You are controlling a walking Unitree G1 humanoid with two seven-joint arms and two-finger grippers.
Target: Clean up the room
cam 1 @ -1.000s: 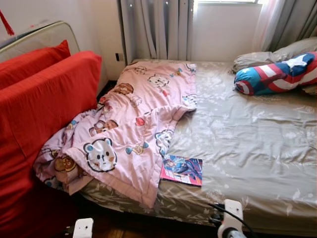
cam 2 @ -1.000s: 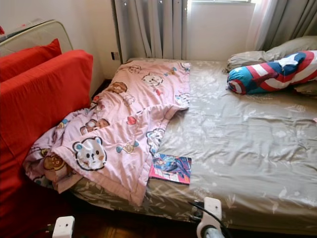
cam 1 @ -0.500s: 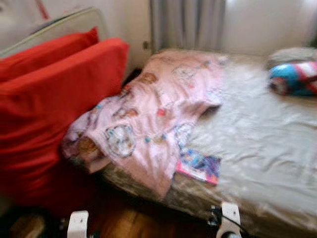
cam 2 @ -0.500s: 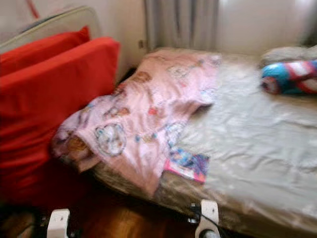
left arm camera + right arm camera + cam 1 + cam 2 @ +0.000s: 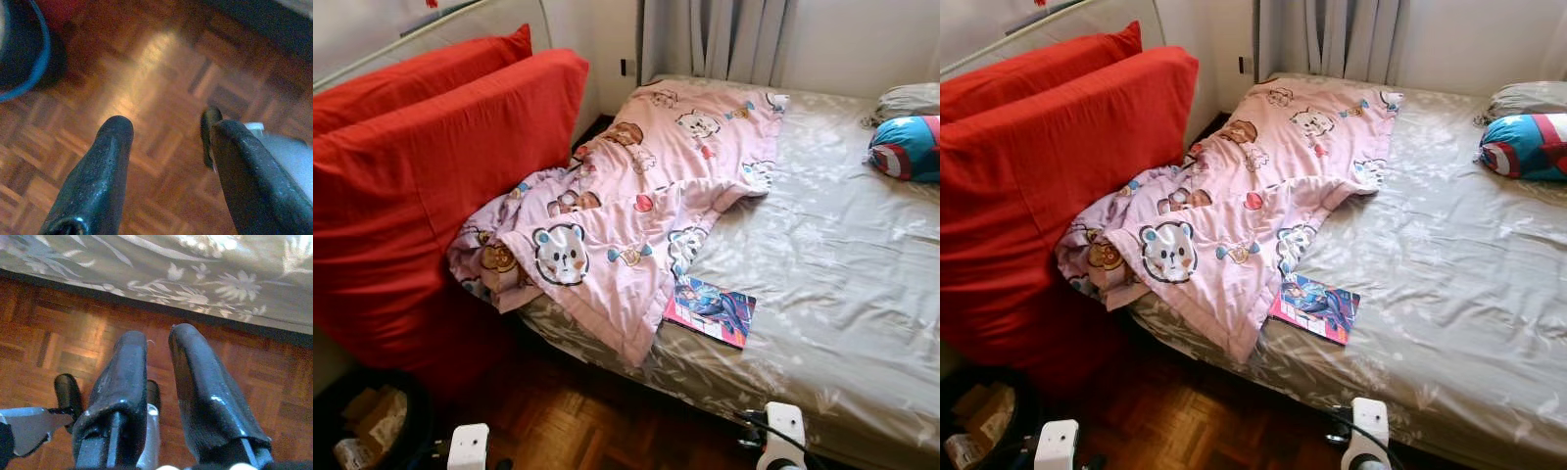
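Observation:
A pink bear-print blanket point(image 5: 646, 206) lies crumpled over the left side of the bed, one corner hanging off the front edge. A colourful comic book point(image 5: 710, 310) lies on the grey floral sheet point(image 5: 842, 264) beside that corner. At the far right of the bed rests a blue, red and white shield-print pillow point(image 5: 909, 147). Both arms hang low in front of the bed. My left gripper point(image 5: 168, 132) is open over the parquet floor, holding nothing. My right gripper point(image 5: 159, 338) is partly open and empty, just above the floor by the bed's edge.
Two big red cushions point(image 5: 431, 186) lean against the bed's left side. A dark bin point(image 5: 362, 426) with cardboard scraps stands on the floor at the lower left. Grey curtains point(image 5: 724, 39) hang behind the bed. A grey pillow point(image 5: 906, 98) lies at the head.
The whole picture has shifted right and up, so the camera has turned left and tilted down; the bin and more floor have come into sight. Nothing on the bed has moved.

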